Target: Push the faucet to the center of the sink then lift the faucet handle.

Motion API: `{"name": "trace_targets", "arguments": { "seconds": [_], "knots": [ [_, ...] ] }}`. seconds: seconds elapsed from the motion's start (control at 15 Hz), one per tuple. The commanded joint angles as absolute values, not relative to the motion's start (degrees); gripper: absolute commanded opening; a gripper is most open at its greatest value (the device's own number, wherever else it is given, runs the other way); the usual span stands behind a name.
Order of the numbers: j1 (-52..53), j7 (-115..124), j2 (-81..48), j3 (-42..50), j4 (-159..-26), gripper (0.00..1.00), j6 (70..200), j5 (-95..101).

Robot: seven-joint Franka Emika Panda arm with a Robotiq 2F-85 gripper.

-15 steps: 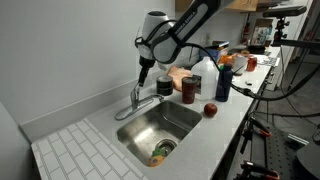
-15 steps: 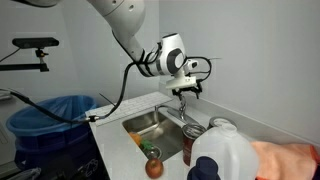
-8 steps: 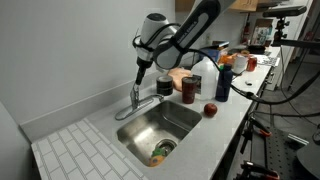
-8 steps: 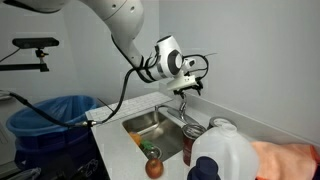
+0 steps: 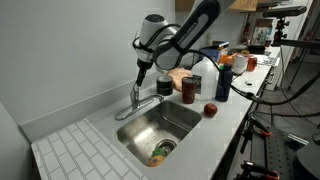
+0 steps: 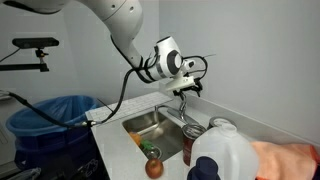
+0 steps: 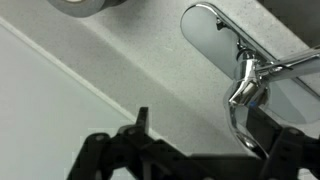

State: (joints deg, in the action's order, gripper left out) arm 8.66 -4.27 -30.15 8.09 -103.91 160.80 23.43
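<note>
Gripper point(image 5: 142, 78) shifts slightly toward wall versus a second ago; little else changes. Fingers point(image 7: 140, 125) spread, holding nothing, hovering just above faucet point(image 5: 137, 100) at back rim of sink point(image 5: 150, 126).

- Faucet: chrome, rigid, slick, likely swivels at base. Better push spout sideways with one finger than pinch it.
- Handle point(image 7: 214, 35): smooth, small; hook from underneath.
- Sink holds colourful clump point(image 5: 160, 151) at drain, possibly food scraps.
- Jug point(image 5: 205, 72) on counter, contents unclear.
</note>
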Motion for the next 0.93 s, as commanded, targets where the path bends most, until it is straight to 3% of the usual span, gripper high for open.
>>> {"name": "trace_targets", "arguments": {
  "seconds": [0.0,0.47,0.87],
  "knots": [
    [4.6,-8.8,-26.2,2.4,-105.1,1.0,150.9,17.1],
    [-0.1,-13.2,-16.1,-2.0,-110.0,1.0,137.3,6.7],
    [-0.4,-16.7,-3.2,-3.3,-121.5,1.0,137.3,-2.5]
  ]
}}
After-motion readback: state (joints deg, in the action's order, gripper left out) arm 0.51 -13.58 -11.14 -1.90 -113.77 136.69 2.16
